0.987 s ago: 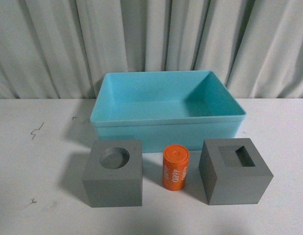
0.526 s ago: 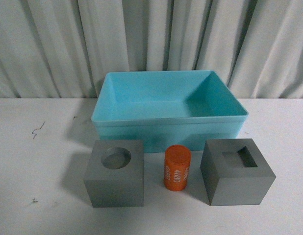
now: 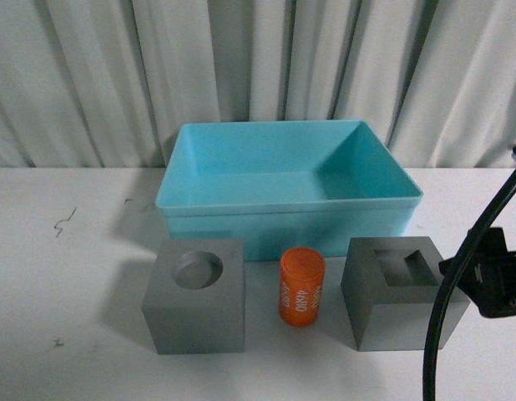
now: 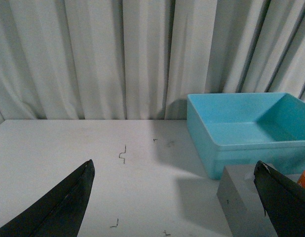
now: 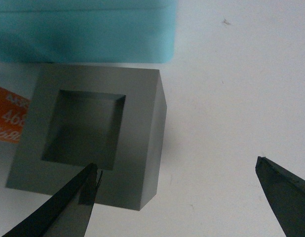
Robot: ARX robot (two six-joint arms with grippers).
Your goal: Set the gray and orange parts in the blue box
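Has just swung in the right gripper (image 5: 177, 165), spread wide and empty, square-hole cube (image 5: 140, 98) under one fingertip (image 5: 89, 177), not yet centred. Signals first pick; box (image 3: 283, 205) empty.

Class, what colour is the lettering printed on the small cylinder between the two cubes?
White, on the orange cylinder; clearest in the front view.

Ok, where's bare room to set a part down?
The blue box is empty; table left of the round-hole cube is bare. Crowded: the orange cylinder sits tight between both cubes, right gripper by the square-hole cube.
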